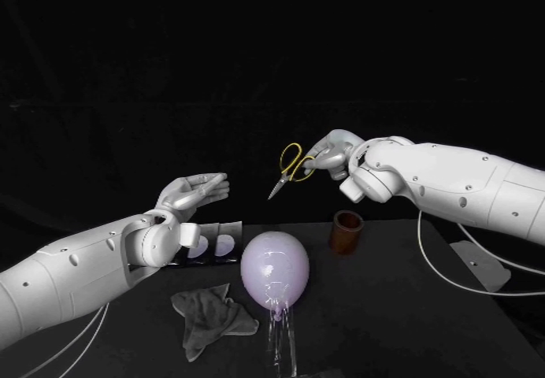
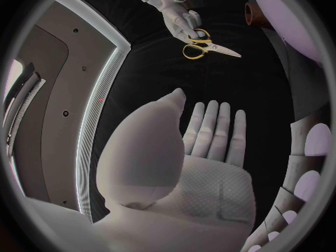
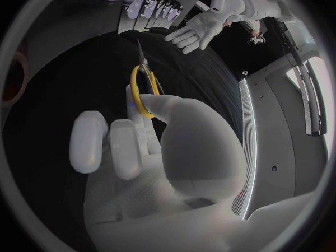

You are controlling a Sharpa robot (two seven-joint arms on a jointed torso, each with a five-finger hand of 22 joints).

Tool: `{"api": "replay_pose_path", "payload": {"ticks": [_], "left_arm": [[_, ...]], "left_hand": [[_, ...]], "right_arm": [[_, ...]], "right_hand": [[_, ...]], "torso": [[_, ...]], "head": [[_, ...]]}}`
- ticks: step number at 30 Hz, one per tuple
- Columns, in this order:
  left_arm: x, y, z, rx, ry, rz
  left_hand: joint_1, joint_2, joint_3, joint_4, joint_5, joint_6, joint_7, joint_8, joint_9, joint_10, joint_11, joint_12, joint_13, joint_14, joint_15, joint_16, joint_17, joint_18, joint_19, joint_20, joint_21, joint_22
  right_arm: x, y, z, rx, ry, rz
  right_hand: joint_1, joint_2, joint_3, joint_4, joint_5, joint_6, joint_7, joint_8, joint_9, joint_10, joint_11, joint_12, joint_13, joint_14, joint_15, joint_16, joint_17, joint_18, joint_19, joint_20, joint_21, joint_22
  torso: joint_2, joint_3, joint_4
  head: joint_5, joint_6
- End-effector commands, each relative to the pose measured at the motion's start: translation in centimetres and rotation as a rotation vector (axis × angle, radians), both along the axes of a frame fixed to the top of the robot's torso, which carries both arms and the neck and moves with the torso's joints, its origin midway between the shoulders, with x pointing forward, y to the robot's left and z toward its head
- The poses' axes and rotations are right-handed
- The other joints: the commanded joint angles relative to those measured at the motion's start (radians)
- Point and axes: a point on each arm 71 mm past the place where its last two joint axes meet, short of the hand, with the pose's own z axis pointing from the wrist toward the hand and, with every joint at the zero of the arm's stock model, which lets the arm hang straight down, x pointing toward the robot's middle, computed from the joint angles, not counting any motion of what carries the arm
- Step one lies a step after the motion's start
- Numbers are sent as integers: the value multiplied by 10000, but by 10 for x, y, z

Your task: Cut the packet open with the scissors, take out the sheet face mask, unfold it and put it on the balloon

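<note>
Scissors aloft in right hand; left hand bare; packet flat on the desk, apparently uncut.

Black desk [image 1: 398, 315]: lilac balloon [image 1: 275, 268] mid-desk, long axis running near to far; grey cloth [image 1: 210, 315] crumpled at its near left; brown cup [image 1: 346, 231] at far right. Packet [image 1: 221, 240] lies flat just left of the balloon, partly hidden behind the left wrist, long axis across the desk. Left hand [image 1: 193, 191] hovers above it, palm up, fingers straight, holding nothing; it is the nearer hand. Right hand [image 1: 335, 153] is raised well apart, clasping the yellow-handled scissors [image 1: 287, 172] by the loops. Blades look closed, axis tilted, tips pointing down toward the left hand. Judgement: packet must be lifted to meet the blades.
</note>
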Motion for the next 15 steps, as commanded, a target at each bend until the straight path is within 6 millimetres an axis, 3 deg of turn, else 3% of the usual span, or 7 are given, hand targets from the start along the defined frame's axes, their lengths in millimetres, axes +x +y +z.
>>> {"api": "replay_pose_path", "payload": {"ticks": [1,3,4,10,15], "left_arm": [[2,-4,1,-143,-114,-540],[3,-5,1,98,-159,-664],[4,-5,1,226,-174,-754],[6,-7,-1,975,-181,-1123],[8,-12,-3,1624,-137,-1518]], "left_hand": [[-83,-39,-106,8,17,-72,33,-57,0,-111,-9,-31,9,-14,62,-92,-57,-125,-257,-4,-180,-107],[-194,-50,-321,51,9,-249,119,-136,-22,-327,51,-41,4,-147,138,-287,-179,-365,-1001,3,-616,-327],[-248,4,-467,46,11,-337,217,-168,-26,-471,101,-15,15,-339,191,-451,-302,-394,-1253,30,-779,-415],[-521,11,-911,100,10,-594,248,-271,-52,-744,200,-30,10,-900,286,-788,-599,-399,-1360,13,-898,-496],[-651,158,-1567,95,12,-930,272,-357,-91,-943,250,-21,15,-1181,342,-1032,-816,-396,-1364,11,-986,-566]], "right_arm": [[1,8,-4,1098,-270,-214],[0,17,-12,1220,-173,-92],[0,22,-16,1278,-122,-34],[-2,39,-32,1496,123,232],[-4,48,-41,1585,266,433]], "right_hand": [[-1,104,72,-152,70,-38,-22,56,34,316,-246,-2,13,283,-49,34,-3,5,-4,-12,31,23],[-15,110,81,-168,89,-40,-22,59,41,316,-246,-4,14,285,-49,38,1,5,-4,-12,30,24],[-40,115,90,-191,113,-46,-21,64,51,317,-245,-5,17,283,-49,34,-14,5,-4,-13,31,26],[-77,131,108,-223,156,-59,-18,70,65,317,-243,-8,20,285,-48,40,-9,12,-21,-14,12,5],[-97,137,115,-240,177,-65,-17,73,73,317,-242,-9,23,284,-48,38,-16,11,-18,-14,15,12]], "torso": [[25,14,32],[33,24,40],[50,23,42],[90,12,62],[95,14,52]], "head": [[148,-32],[181,-46],[215,-45],[253,-73],[302,-106]]}}
